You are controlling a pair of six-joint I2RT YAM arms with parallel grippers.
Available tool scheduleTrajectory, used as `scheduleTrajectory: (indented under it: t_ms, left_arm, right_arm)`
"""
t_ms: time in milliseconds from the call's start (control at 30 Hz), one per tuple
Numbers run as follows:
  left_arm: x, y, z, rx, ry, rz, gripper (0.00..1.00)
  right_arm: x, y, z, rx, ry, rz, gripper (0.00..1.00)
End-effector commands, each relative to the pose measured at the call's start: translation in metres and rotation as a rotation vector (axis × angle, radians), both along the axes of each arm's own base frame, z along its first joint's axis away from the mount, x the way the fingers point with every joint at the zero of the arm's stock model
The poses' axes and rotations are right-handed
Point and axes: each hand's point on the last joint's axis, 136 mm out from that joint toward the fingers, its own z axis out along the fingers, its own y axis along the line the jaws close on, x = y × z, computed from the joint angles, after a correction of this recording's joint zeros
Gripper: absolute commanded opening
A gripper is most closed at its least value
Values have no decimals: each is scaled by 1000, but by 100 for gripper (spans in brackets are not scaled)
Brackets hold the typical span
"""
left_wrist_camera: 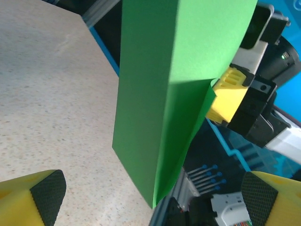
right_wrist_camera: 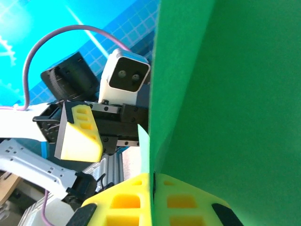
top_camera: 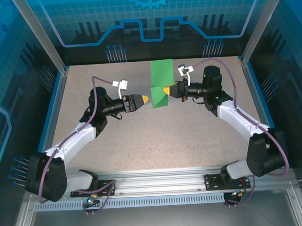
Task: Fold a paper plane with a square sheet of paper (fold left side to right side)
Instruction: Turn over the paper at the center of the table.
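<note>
The green sheet of paper [top_camera: 161, 77] is folded into a narrower creased shape and stands upright above the middle of the table. My right gripper [top_camera: 166, 90] is shut on its lower right edge; in the right wrist view the yellow jaws [right_wrist_camera: 153, 188] press together on the paper [right_wrist_camera: 225, 94]. My left gripper [top_camera: 145, 99] is open just left of the sheet, not touching it. In the left wrist view its fingers [left_wrist_camera: 33, 197] stand wide apart with the paper [left_wrist_camera: 155, 94] hanging ahead between them, layers slightly parted at the bottom corner.
The speckled table [top_camera: 142, 144] lies beneath both arms. Blue-edged enclosure walls [top_camera: 58, 87] border it left, right and back. The right gripper's yellow finger [left_wrist_camera: 230, 92] shows behind the paper in the left wrist view.
</note>
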Motion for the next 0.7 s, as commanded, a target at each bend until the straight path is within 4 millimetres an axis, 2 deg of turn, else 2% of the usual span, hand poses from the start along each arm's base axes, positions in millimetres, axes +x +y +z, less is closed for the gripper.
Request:
scheduleTrajectory:
  t_ms: [0, 133, 233, 300, 467, 667]
  left_arm:
    - [-9, -14, 27, -46, -70, -89, 99]
    - [-10, -25, 31, -54, -76, -121, 98]
    - [-12, -30, 35, -62, -87, -142, 92]
    - [-13, -31, 38, -67, -97, -144, 84]
    - [-14, -29, 39, -59, -106, -128, 54]
    - [-13, -27, 33, -39, -98, -113, 29]
  right_arm:
    - [-17, 16, 18, 25, -71, 110, 1]
    - [-24, 27, 20, 32, -72, 149, 1]
    - [-25, 32, 18, 36, -54, 166, 2]
    - [-22, 33, 14, 32, -37, 159, 2]
    - [-15, 32, 7, 30, -10, 126, 5]
    - [-10, 30, 2, 30, 13, 105, 10]
